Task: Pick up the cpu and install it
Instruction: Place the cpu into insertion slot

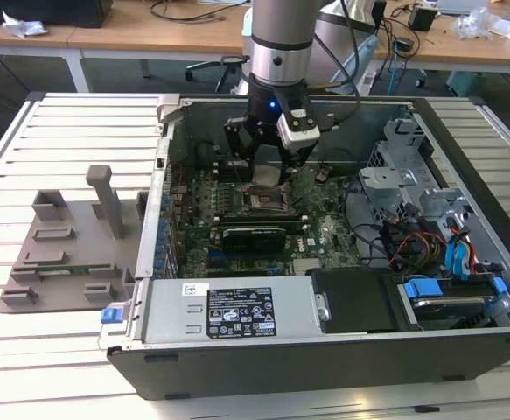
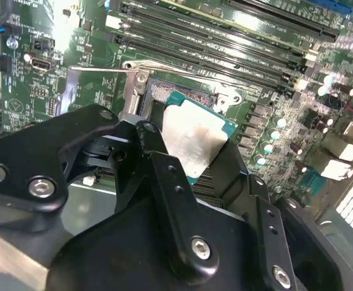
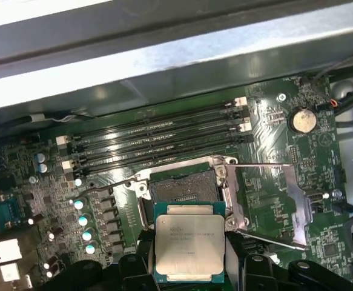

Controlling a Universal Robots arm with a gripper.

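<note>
The cpu (image 3: pixel 190 242), silvery lid bearing small dark print, sits clamped between my fingers (image 2: pixel 158 160), closed on its opposite edges. I hold it just beside the open socket (image 3: pixel 182 189) on the green motherboard (image 3: pixel 273 182). The computer case (image 1: pixel 324 360) has a power supply (image 1: pixel 167 317) with a white printed label (image 1: pixel 241 317).

The cpu (image 3: pixel 190 248) is a flat square chip, silvery metal top with a thin green rim; clamped at two opposite edges by the gripper (image 3: pixel 190 259); metal face up, just beside the open socket (image 3: pixel 182 188), not seated.
</note>
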